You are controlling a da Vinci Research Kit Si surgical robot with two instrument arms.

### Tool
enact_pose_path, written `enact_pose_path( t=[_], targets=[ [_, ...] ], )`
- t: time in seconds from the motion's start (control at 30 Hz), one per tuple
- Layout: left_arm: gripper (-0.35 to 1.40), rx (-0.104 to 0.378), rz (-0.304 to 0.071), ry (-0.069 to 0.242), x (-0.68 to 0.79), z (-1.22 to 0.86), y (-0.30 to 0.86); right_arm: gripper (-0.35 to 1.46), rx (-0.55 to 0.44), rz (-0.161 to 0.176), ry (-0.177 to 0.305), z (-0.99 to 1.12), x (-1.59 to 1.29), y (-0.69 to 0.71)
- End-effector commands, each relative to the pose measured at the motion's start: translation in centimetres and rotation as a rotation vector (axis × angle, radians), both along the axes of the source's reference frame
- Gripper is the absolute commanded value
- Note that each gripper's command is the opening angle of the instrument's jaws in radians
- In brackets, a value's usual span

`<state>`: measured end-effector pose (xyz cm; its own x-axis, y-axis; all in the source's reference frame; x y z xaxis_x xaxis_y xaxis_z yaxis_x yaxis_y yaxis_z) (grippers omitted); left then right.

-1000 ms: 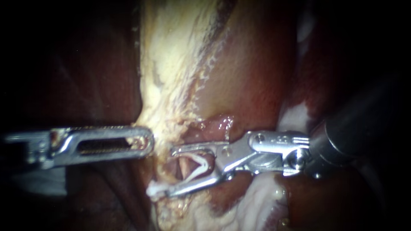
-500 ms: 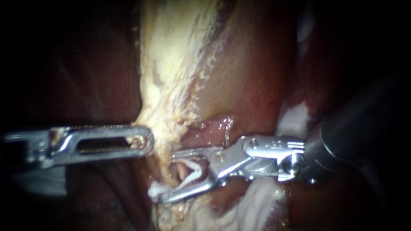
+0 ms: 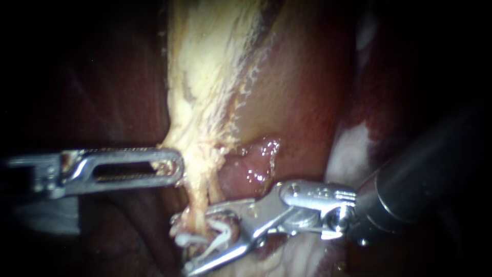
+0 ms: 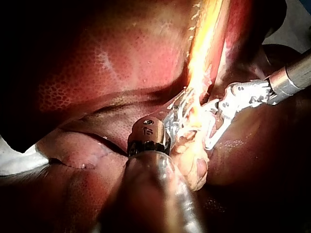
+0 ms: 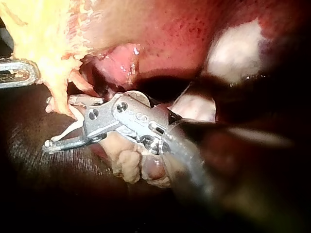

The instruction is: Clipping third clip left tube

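The left instrument (image 3: 171,166) pinched the pale tissue (image 3: 205,102) in closed jaws, seemingly tensioning it; to its right, the right instrument (image 3: 180,243) carried a white clip (image 3: 218,237) in spread jaws astride the tube (image 3: 199,218), ready to squeeze.

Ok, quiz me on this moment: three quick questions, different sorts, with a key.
1. True or false: the jaws of the right tool are empty.
2. The tip of the left tool lies nearest to: A) the clip; B) the pale strand; C) the right tool's shaft.
3. Fill in: the right tool's shaft enters the endoscope view from the ____.

Key
1. False: they hold a white clip, with the pale strand running down between them.
2. B.
3. Right.
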<state>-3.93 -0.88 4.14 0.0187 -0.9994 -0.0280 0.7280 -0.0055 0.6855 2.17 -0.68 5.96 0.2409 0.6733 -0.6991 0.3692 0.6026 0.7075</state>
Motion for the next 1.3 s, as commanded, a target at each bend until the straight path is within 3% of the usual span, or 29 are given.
enact_pose_path(
  t=[0.03, 0.2, 0.67, 1.0, 1.07, 1.1, 1.2, 1.3],
  targets=[
    [-0.35, 0.001, 0.0, -0.001, 0.0, 0.0, 0.0, 0.59, 0.005, 0.003, 0.006, 0.01, 0.02, 0.0],
    [-0.35, 0.001, 0.0, 0.0, -0.01, 0.0, 0.0, 0.58, 0.032, 0.022, 0.021, 0.01, 0.1, 0.04],
    [-0.35, 0.001, -0.001, 0.0, -0.02, 0.0, 0.0, 0.56, 0.096, 0.122, 0.059, -0.05, 0.1, 0.44],
    [-0.35, 0.001, -0.001, 0.0, -0.03, 0.0, 0.0, 0.49, 0.111, 0.129, 0.066, -0.08, 0.06, 0.5],
    [-0.35, 0.001, -0.001, 0.0, -0.03, 0.0, 0.0, 0.41, 0.126, 0.135, 0.053, -0.08, 0.04, 0.5],
    [-0.35, 0.001, -0.001, 0.0, -0.03, 0.0, 0.0, 0.27, 0.125, 0.139, 0.05, -0.07, 0.02, 0.5],
    [-0.35, 0.001, -0.001, 0.0, -0.02, 0.0, 0.0, -0.35, 0.135, 0.161, 0.014, -0.02, -0.07, 0.51],
    [-0.35, -0.001, -0.002, 0.002, -0.02, 0.0, 0.01, -0.35, 0.139, 0.176, -0.041, 0.05, -0.14, 0.54]
  ],
)
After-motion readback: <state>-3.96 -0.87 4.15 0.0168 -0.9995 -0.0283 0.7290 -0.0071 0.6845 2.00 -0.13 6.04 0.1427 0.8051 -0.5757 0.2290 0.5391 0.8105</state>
